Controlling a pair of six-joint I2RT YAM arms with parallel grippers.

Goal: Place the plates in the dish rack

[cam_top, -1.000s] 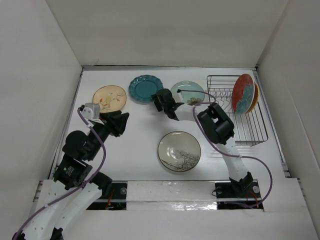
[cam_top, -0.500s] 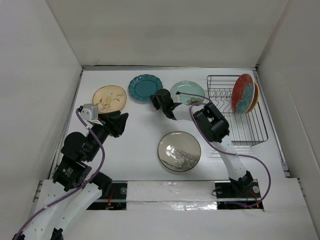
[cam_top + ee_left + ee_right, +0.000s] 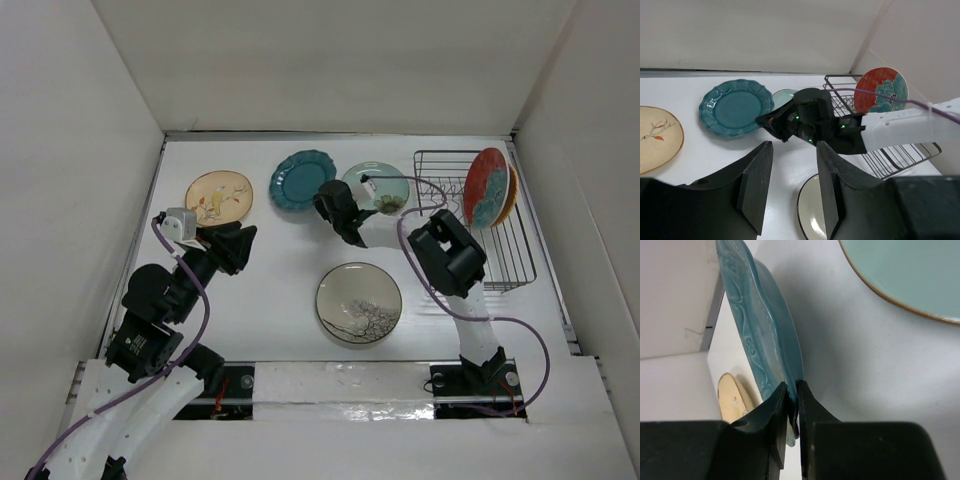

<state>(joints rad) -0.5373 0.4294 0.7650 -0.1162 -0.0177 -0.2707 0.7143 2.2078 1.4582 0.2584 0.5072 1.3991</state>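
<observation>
Two plates [image 3: 487, 186] are already stood upright in the dish rack [image 3: 495, 255]. The dark teal plate [image 3: 303, 180] is clamped by its rim in the right pincer [image 3: 792, 400], at the back of the counter [image 3: 280, 290] beside the pale green plate [image 3: 390, 180]. The tan plate [image 3: 219, 197] and the tree-drawn plate [image 3: 359, 302] are left lying flat (four, then, yet to be loaded). The left pincer [image 3: 792, 150] is held apart, empty. No writing can be read.

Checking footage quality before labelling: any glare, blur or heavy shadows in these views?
Top external: even light, glare on the glossy front strip. Right wrist: teal scalloped plate casts a soft shadow; right pincer dark. Left wrist: sharp, left pincer underexposed.
</observation>
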